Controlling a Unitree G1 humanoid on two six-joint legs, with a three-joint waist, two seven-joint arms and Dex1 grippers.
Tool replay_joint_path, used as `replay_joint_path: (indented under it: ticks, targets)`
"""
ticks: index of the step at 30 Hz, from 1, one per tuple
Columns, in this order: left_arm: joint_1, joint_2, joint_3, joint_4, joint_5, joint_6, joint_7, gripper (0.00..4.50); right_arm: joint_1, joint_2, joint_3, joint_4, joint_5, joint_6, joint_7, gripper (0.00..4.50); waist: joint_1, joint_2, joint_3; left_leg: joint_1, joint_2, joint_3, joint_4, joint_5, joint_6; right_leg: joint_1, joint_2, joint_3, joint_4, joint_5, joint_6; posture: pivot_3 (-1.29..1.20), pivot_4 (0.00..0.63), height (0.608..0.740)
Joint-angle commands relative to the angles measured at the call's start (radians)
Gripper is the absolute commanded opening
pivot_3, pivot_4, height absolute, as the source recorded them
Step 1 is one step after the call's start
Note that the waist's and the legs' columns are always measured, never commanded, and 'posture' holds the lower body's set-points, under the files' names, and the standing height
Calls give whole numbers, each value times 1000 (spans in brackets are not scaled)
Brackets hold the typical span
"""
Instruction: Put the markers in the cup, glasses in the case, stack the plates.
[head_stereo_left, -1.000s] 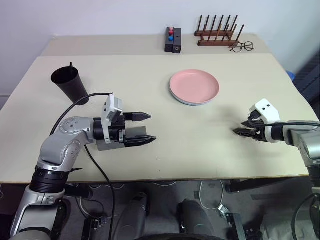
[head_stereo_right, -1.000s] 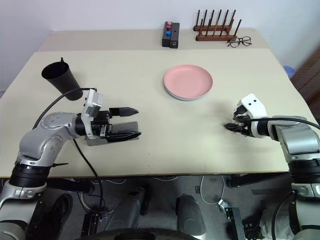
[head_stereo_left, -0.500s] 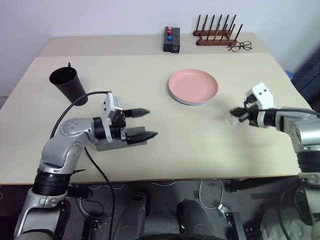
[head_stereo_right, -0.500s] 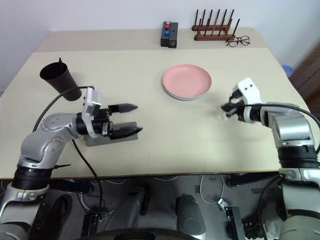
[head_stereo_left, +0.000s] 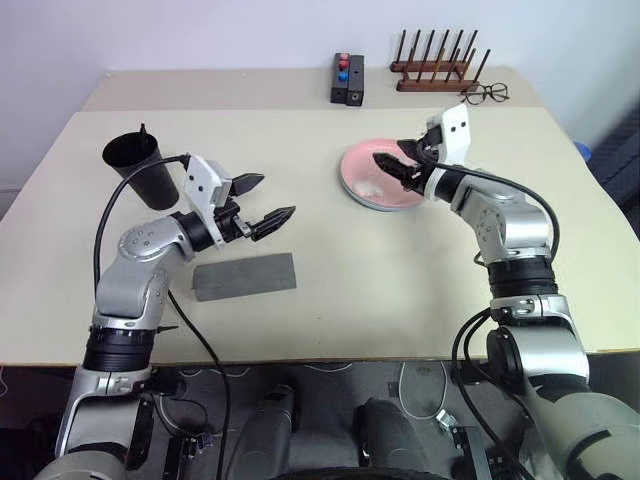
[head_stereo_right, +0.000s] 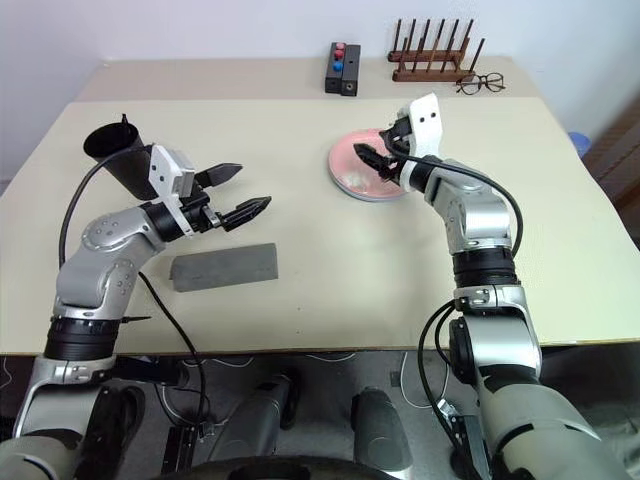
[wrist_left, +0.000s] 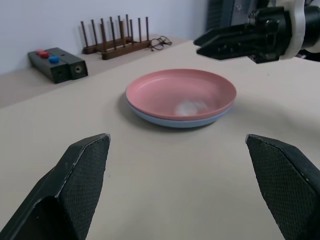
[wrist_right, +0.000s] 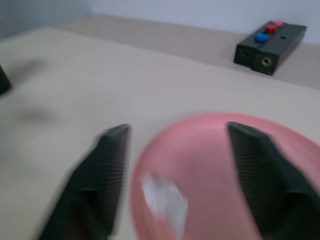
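The pink plate (head_stereo_left: 372, 188) lies on top of the blue plate (wrist_left: 176, 122) at mid-table. My right gripper (head_stereo_left: 388, 164) hovers open over the pink plate's near-left part, holding nothing. The grey case (head_stereo_left: 245, 276) lies flat and shut on the table's front left. My left gripper (head_stereo_left: 272, 198) is open and empty, raised just beyond the case and pointing toward the plates. The black cup (head_stereo_left: 142, 166) stands upright at the far left with a marker (head_stereo_left: 141, 130) tip poking above its rim. The glasses are at the table's back right.
A black box (head_stereo_left: 346, 79) with red and blue buttons and a wooden peg rack (head_stereo_left: 434, 70) sit along the back. A cable (head_stereo_left: 120, 215) loops from my left arm beside the cup.
My right arm swung from the table's front right up to the plates. My left gripper moved away from the case and turned toward the plates.
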Motion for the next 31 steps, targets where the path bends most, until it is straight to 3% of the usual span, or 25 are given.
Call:
replay_joint_path:
  ticks: [1,3,9,13,21,27,31]
  targets:
    - [31,13,50,-105,-46,23,11,4500,-46,-46,-4,50,-36,-79,5,4478,-4,0,0,0,0,0,0,0,0,0,0,0,0,0,0,0,150,737]
    - [51,21,60,-135,-68,42,7,4500,-62,-55,-9,77,-36,-96,23,4478,-6,0,0,0,0,0,0,0,0,-1,0,0,0,0,0,0,150,737]
    - [187,164,209,-220,-249,116,-151,4500,87,-111,7,-245,161,7,368,4478,-32,1,0,0,2,1,-4,0,0,-3,1,2,0,0,-1,0,150,737]
    - [294,246,341,-192,-296,108,-227,4500,196,-167,-18,-396,259,103,440,4478,-31,1,0,1,2,0,-3,0,0,-1,1,2,-1,0,-2,0,150,737]
    - [515,371,439,-206,-377,219,-360,4500,408,-349,-56,-675,404,220,574,4478,-23,1,0,0,2,0,-5,-2,0,-5,-5,2,-6,-2,-6,0,150,737]
    - [519,358,421,-195,-334,156,-342,4500,567,-448,-90,-749,374,146,611,4478,0,1,0,0,2,2,-6,-3,-2,-5,-7,3,-7,-4,-10,0,150,737]
    - [500,334,395,-173,-284,92,-318,4500,582,-461,-76,-763,377,151,592,4478,0,1,0,0,2,2,-6,-3,-2,-5,-8,3,-9,-4,-10,0,150,737]
